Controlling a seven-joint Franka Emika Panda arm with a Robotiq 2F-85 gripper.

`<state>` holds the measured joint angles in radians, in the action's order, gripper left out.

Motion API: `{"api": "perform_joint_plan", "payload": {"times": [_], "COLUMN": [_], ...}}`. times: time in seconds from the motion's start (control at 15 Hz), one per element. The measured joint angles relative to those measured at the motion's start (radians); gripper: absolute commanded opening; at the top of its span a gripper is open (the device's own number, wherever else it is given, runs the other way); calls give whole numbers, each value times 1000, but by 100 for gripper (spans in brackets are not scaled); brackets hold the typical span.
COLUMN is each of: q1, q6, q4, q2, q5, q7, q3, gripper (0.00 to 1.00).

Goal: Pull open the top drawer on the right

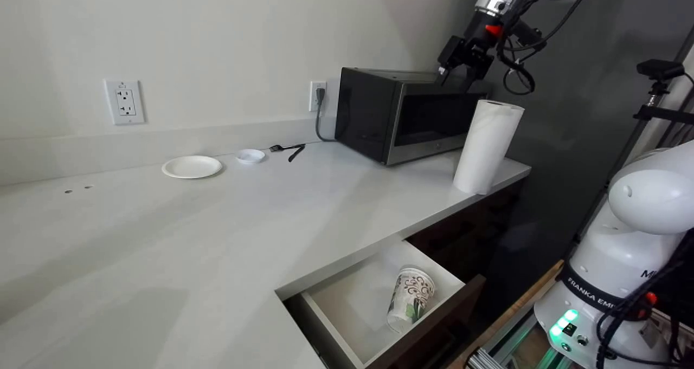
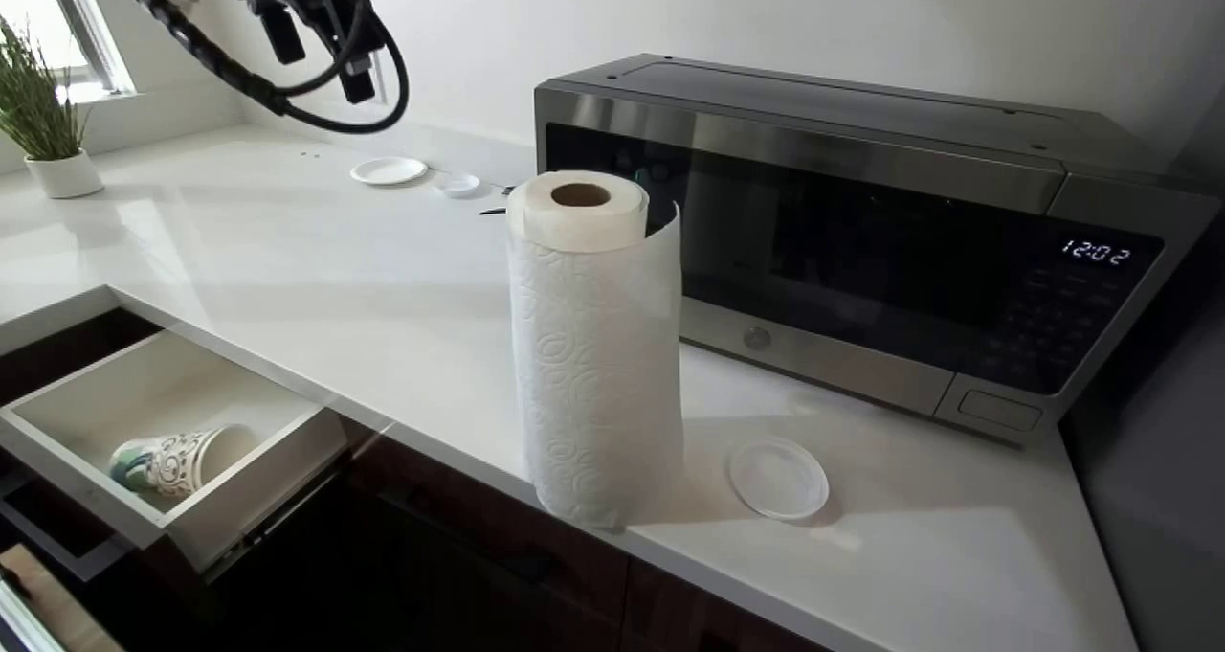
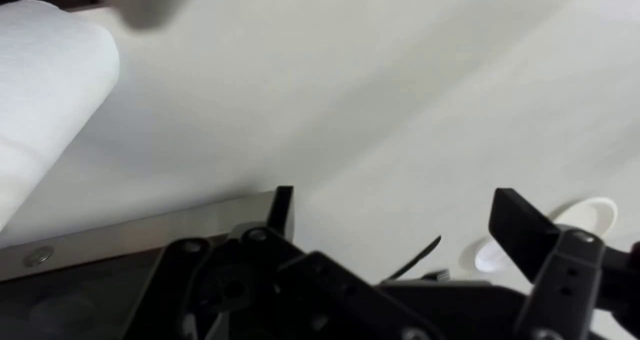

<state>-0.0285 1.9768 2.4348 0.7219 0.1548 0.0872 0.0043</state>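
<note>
Above the smooth white countertop, beneath which a dark-brown rectangular drawer front is closed, a black two-fingered gripper is spread wide with nothing grasped.

In an exterior view: looks down across the counter from high up, toward wall and microwave, well apart from the latter. In an exterior view: faces the microwave front from nearby, angled down past the paper roll. In both exterior views: takes in counter, microwave, paper roll, plate. In wrist view: looks down past the gripper, near the counter.
</note>
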Motion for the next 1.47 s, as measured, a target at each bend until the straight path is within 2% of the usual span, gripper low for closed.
{"api": "perform_joint_plan", "payload": {"times": [0.27, 0.6, 0.87, 1.07, 1.13, 1.47], "q1": [98, 272, 422, 530, 549, 539], "q6": [-1, -1, 13, 73, 79, 90], "q4": [-13, 19, 69, 107, 113, 109], "q2": [144, 301, 382, 400, 400, 395], "q5": [-12, -70, -151, -206, -209, -208], "q7": [73, 102, 115, 147, 143, 179], "q3": [-24, -117, -194, -234, -237, -228], "gripper": [100, 100, 100, 100, 100, 100]}}
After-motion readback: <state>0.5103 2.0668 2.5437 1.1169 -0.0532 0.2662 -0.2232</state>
